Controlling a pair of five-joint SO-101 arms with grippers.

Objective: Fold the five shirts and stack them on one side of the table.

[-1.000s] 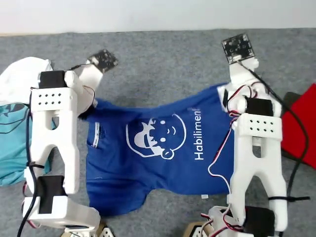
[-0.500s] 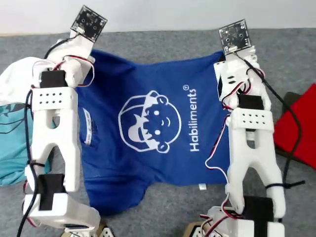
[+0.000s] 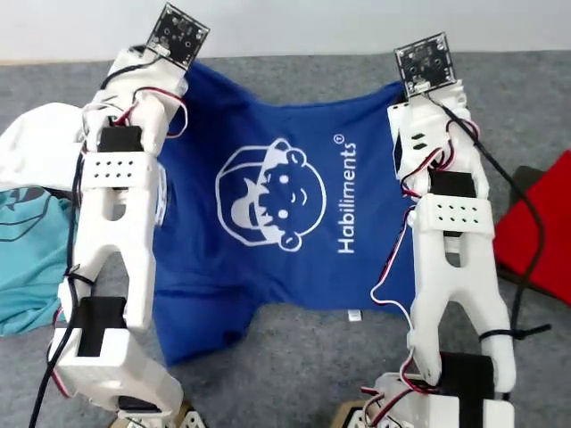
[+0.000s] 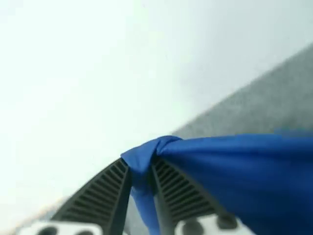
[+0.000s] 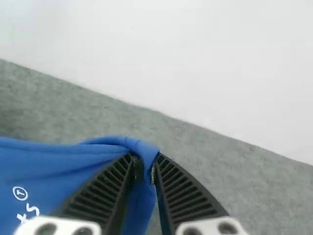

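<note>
The blue shirt (image 3: 285, 232) hangs by its far corners with its print showing, over the middle of the grey table (image 3: 303, 366), between the two arms, with its far edge near the white wall. The left gripper (image 4: 142, 169) pinches one far corner of the shirt tightly, and the right gripper (image 5: 144, 164) pinches the other far corner the same way. A white shirt (image 3: 36, 143) and a teal shirt (image 3: 27, 259) lie bunched beside the left arm, and a red shirt (image 3: 535, 232) lies beside the right arm.
</note>
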